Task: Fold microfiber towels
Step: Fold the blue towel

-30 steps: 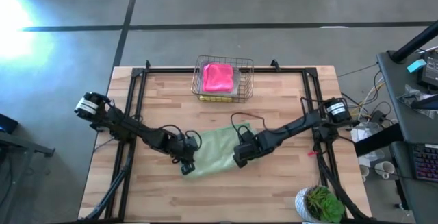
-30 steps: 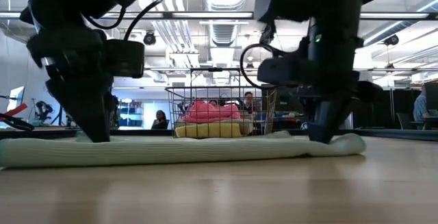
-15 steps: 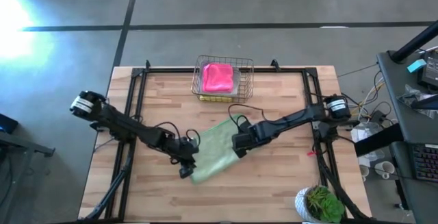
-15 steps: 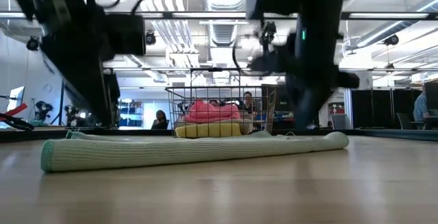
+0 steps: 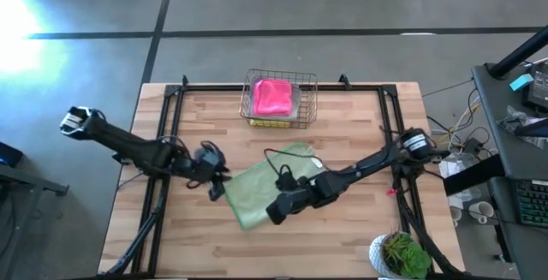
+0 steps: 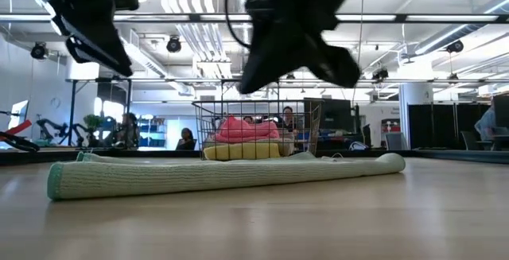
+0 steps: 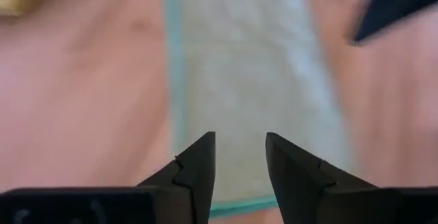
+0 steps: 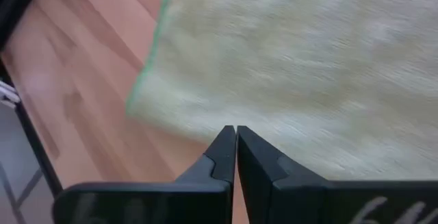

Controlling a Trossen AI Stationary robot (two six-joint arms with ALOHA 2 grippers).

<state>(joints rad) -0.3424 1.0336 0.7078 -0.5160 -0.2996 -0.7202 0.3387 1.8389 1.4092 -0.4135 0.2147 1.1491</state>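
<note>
Sage towel [image 5: 267,184] lies folded; left gripper [image 5: 217,189] apart, right gripper [image 5: 276,215] together.

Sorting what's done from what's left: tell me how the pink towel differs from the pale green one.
The pink towel sits in the wire basket at the table's far edge; the pale green towel lies on the bare wood mid-table. The pink one is a small compact bundle; the green one is a longer flat strip. Neither gripper holds either.
</note>
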